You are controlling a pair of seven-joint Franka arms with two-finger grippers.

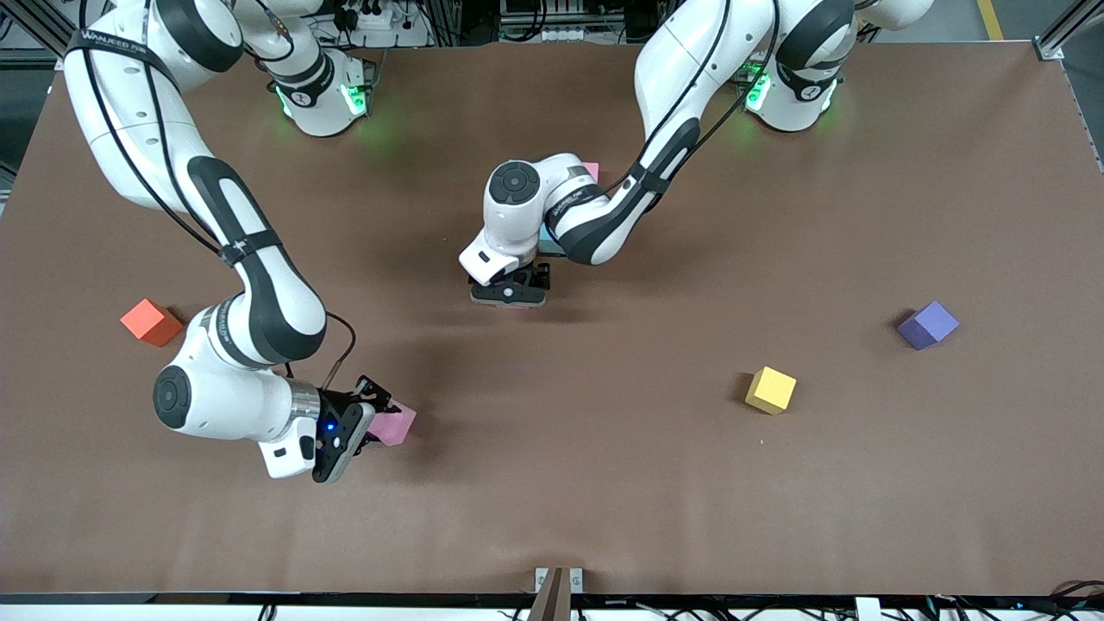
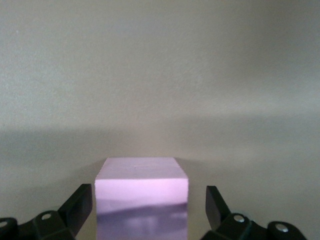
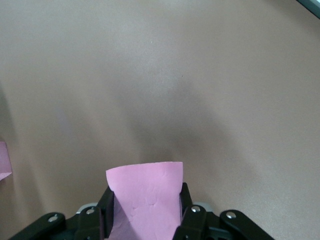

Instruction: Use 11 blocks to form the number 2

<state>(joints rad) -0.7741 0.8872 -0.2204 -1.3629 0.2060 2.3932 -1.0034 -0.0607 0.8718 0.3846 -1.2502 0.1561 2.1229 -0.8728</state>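
Observation:
My left gripper (image 1: 509, 295) is low over the middle of the table, its arm covering most of the placed blocks. Only a pink cube's corner (image 1: 592, 170) and a light blue sliver (image 1: 549, 247) show beside the arm. In the left wrist view the left gripper (image 2: 148, 200) is open around a pink cube (image 2: 142, 187) on the table, with a gap at each finger. My right gripper (image 1: 366, 421) is toward the right arm's end of the table. It is shut on another pink cube (image 1: 394, 423), which sits tilted between the fingers (image 3: 145, 197).
An orange cube (image 1: 151, 322) lies toward the right arm's end. A yellow cube (image 1: 770, 390) and a purple cube (image 1: 927, 324) lie toward the left arm's end. A pink sliver (image 3: 3, 161) shows at the edge of the right wrist view.

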